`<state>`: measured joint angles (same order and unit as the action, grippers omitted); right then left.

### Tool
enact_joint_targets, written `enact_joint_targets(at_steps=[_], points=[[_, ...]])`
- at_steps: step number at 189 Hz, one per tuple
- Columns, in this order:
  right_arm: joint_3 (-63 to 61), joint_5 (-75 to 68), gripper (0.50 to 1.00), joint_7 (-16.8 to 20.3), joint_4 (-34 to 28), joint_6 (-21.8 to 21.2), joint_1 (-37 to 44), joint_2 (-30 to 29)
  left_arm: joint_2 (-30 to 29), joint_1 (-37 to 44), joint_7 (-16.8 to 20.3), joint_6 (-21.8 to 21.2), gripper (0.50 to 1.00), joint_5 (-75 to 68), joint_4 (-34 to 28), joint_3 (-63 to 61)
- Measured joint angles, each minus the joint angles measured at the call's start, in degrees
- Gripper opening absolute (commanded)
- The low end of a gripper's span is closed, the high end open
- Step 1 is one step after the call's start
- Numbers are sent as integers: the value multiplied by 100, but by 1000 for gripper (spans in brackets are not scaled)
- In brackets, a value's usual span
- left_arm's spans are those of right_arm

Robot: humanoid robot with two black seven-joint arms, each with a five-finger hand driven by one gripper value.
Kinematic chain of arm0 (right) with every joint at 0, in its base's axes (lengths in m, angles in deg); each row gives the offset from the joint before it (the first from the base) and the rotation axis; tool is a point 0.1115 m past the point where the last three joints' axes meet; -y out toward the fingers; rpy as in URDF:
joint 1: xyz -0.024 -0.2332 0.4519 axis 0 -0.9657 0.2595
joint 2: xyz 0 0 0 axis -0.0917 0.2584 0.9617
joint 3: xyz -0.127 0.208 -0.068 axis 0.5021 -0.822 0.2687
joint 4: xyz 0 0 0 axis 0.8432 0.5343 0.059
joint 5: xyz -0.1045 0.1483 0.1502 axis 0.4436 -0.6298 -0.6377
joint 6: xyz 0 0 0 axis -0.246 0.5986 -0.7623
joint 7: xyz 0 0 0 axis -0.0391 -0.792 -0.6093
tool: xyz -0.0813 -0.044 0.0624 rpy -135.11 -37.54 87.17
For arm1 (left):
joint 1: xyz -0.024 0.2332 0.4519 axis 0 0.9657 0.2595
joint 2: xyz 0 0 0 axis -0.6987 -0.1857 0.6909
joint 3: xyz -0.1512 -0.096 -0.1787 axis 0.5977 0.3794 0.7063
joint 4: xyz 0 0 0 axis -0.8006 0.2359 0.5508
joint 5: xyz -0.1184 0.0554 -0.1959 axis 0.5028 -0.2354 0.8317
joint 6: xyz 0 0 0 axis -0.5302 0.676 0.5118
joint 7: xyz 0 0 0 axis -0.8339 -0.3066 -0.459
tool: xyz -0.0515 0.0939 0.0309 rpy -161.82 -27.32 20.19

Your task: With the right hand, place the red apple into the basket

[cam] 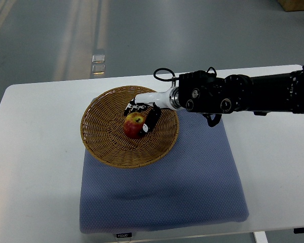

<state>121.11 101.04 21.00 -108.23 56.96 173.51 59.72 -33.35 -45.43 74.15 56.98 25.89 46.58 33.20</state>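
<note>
Nearly done, by the look of it: the right hand (pixel 142 115) reaches in over the wicker basket (pixel 102 142) with its fingers curled around the red apple (pixel 134 125), which sits just below the palm, low in the bowl near its middle. Whether the apple already rests on the weave cannot be told. What remains, I judge, is opening the fingers and drawing the hand clear.
</note>
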Motion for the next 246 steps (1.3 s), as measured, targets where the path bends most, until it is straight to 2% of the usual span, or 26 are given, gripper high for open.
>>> enact_joint_targets(at_steps=[67,118,148,171,203,227,246], points=[[-241,-94,924,9,3,-91,164,0,0,0,0,-10,1000,0,-15,0],[-912,-460,924,17,16,-565,745,10,0,1,0,-18,1000,0,-33,0],[-1536,-1203,924,50,266,-663,663,627,0,3,1,-19,1000,0,-25,0],[-2640,-1813,924,55,913,-650,-251,1080,0,-7,1,-19,1000,0,1,0],[-5053,-2154,924,23,2059,-638,-1950,1162,0,-7,0,-19,1000,0,7,0],[-6515,-2171,924,-20,2327,-652,-2826,1088,0,-7,1,-18,1000,0,3,-2],[-7412,-2170,926,-224,2376,-660,-3353,915,0,-7,1,-18,1000,0,4,-7]])
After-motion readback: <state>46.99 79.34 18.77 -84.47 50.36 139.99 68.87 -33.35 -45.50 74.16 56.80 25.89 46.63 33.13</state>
